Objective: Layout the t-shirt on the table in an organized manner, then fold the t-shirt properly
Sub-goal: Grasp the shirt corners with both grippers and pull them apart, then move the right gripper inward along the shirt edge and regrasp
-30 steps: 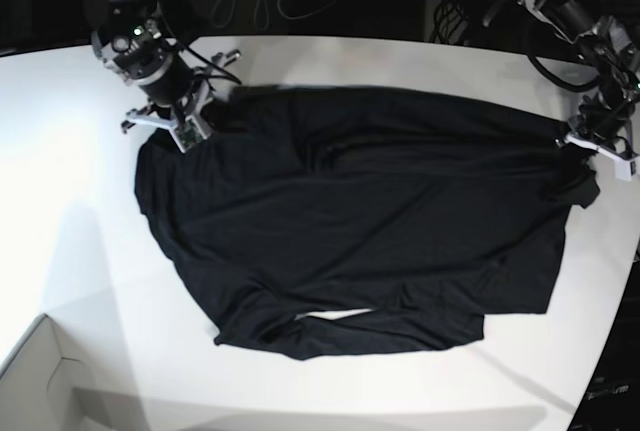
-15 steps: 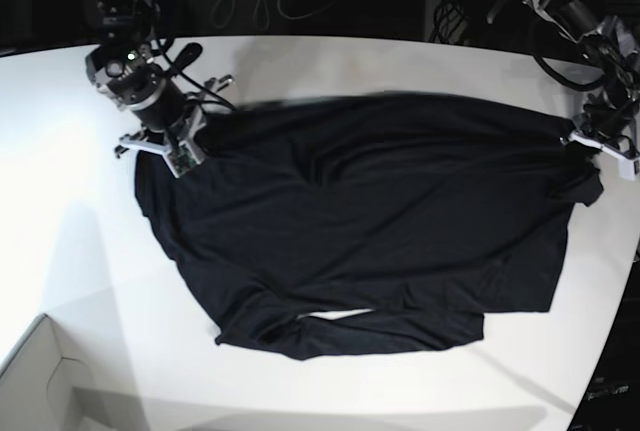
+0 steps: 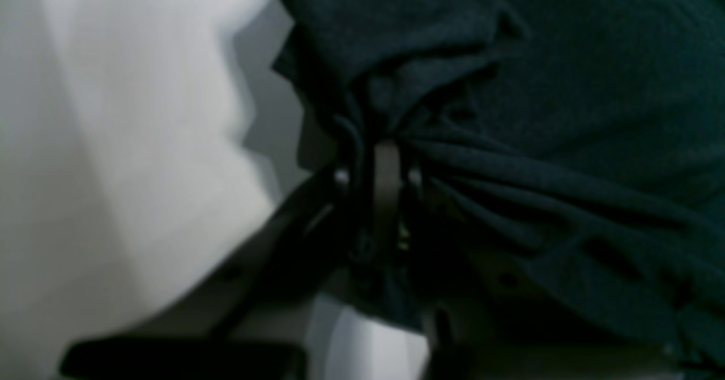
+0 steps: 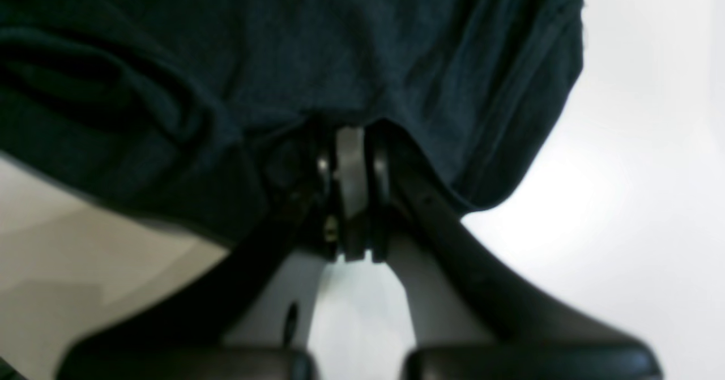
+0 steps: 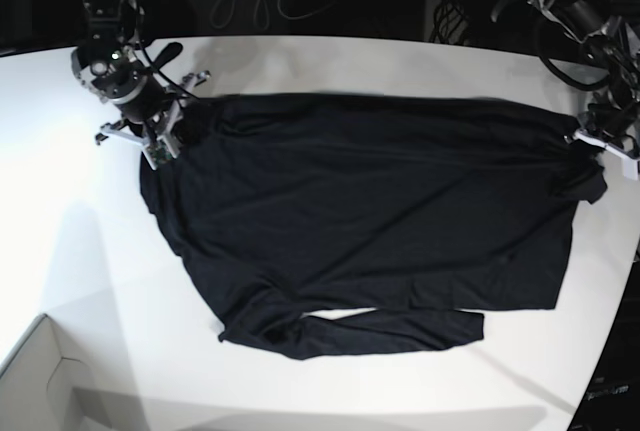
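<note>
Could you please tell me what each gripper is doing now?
Left gripper: closed on the t-shirt.
Right gripper: closed on the t-shirt.

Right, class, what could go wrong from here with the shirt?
The left gripper and right gripper both pinch the shirt, so uneven pulling might skew it. The small bunched folds near the left gripper could get pressed in as creases.
</note>
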Controlling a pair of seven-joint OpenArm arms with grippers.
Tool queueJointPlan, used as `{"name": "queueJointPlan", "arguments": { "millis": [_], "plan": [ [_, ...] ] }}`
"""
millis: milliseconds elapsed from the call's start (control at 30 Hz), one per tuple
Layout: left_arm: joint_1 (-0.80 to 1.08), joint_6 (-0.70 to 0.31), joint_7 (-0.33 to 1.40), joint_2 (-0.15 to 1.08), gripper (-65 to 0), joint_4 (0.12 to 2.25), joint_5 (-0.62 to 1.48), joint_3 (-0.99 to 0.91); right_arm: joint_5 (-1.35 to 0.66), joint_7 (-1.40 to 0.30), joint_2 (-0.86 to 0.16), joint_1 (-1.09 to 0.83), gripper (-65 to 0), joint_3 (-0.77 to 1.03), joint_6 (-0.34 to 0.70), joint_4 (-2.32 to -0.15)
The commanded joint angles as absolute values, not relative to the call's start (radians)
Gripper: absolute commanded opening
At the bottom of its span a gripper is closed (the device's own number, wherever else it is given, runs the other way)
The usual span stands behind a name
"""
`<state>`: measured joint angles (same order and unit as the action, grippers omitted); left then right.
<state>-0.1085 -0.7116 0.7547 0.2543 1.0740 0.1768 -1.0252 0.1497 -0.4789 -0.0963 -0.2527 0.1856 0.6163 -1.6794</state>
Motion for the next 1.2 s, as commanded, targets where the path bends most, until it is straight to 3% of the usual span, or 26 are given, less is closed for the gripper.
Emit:
{"name": "queueJointPlan", "arguments": {
  "millis": [0,200,400,767,1167],
  "plan": [
    [-0.111,-0.698,0.779,0.269,-64.8,1.081,0.148,-1.026,0.139,-0.461,-0.101,-0.246,-65.0,0.186,0.615,-1.702],
    [-0.111,-0.698,0.78,0.266,-64.8,1.081,0.148,-1.024,0.139,-0.463,-0.099,-0.282,-63.2,0.188,0.615,-1.791],
    [-0.11,-0.698,0.78,0.266,-64.8,1.081,0.15,-1.024,0.137,-0.463,-0.051,-0.372,-51.9,0.131,0.615,-1.939],
    [-0.11,-0.698,0.782,0.265,-64.8,1.081,0.15,-1.024,0.14,-0.461,-0.036,-0.371,-30.3,-0.188,0.61,-1.871],
    [-0.108,-0.698,0.782,0.265,-64.8,1.081,0.15,-1.024,0.14,-0.458,-0.035,-0.254,-29.3,-0.292,0.605,-1.705]
  ]
}}
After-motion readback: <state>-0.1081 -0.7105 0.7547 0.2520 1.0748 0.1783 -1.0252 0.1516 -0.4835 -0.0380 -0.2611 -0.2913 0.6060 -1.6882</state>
